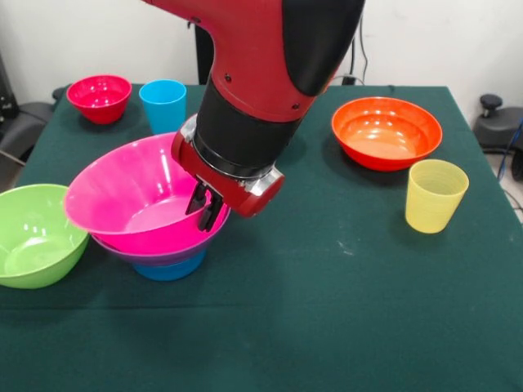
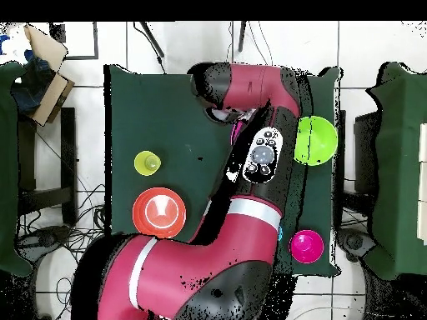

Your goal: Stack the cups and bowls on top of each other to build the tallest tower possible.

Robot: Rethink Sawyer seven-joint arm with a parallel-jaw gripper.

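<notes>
tower: pink bowl [image 1: 135, 196] sits tilted on a purple bowl [image 1: 155, 255] whose rim just shows, that on a mid blue bowl [image 1: 170, 268]; stack stands front-left of table centre in the front view, touching or nearly touching the lime green bowl [image 1: 34, 235]
gripper: gripper [image 1: 207, 209] is at the pink bowl's right rim, dark fingertips straddling the wall; they look close together, but I cannot tell whether they pinch the rim or are free of it
arm: the red and black arm [image 1: 261, 73] comes down from above and hides the stack in the overhead view
loose pieces: red bowl [image 1: 99, 98] and sky blue cup [image 1: 163, 105] at the far left, just beside each other; orange bowl [image 1: 386, 132] far right; ribbed yellow cup [image 1: 435, 195] near it, towards the camera
overhead check: orange bowl [image 2: 159, 212], yellow cup [image 2: 147, 162], lime bowl [image 2: 316, 140] and red bowl [image 2: 306, 246] all show clear of the arm
step in hand: judged as seating the pink bowl onto the stack; not level yet, right rim rides high
how to do it well: lower straight, let the bowl settle flat in the purple one before letting go, open slowly, lift out vertically so the fingers do not drag the rim
risk: tilted bowl may slide off or shove the lime bowl
table: green cloth table [image 1: 327, 310], plenty of room to the right
</notes>
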